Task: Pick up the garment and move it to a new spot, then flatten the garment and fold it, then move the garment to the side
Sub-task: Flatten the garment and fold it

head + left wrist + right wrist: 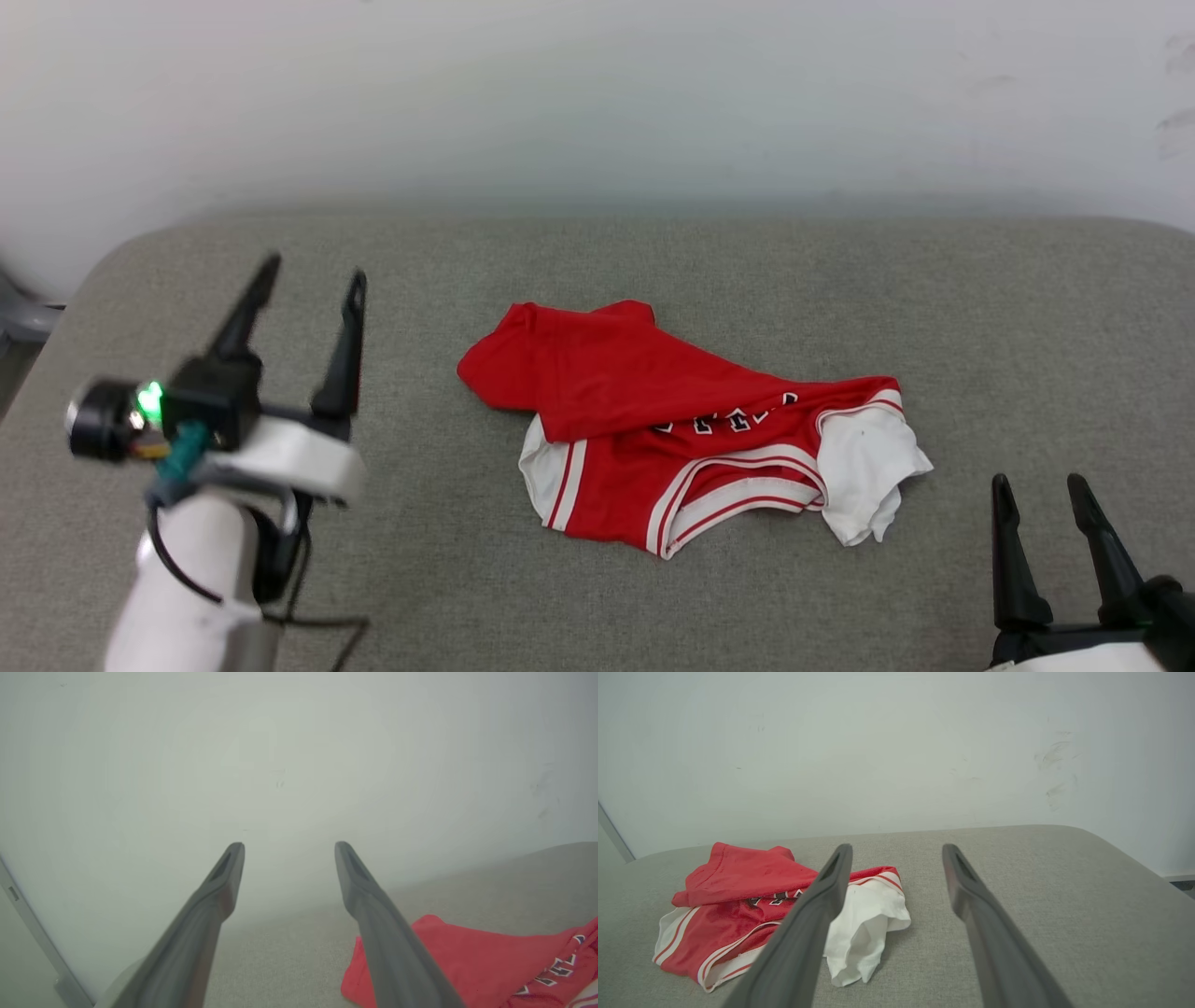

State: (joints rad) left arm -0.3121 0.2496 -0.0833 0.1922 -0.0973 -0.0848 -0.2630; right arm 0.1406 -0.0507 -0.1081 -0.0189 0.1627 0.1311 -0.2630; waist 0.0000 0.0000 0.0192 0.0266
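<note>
We are starting the pickup: left gripper (314, 271) and right gripper (1039, 482) are gaping empty beside the shirt (653, 411); next needs reaching in.

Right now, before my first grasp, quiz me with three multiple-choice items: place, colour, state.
1. Where is the garment on the grey cushion?
A. between the left hand and the right hand
B. against the wall
C. off the edge
2. Colour of its sleeve?
A. black
B. white
C. blue
3. The hands are:
A. both shut
B. one shut
C. both open, empty

Answers: 1 A, a hand stands on each side of it; 2 B, the sleeve is white beside the red body; 3 C, each hand is spread, clear of the cloth.
</note>
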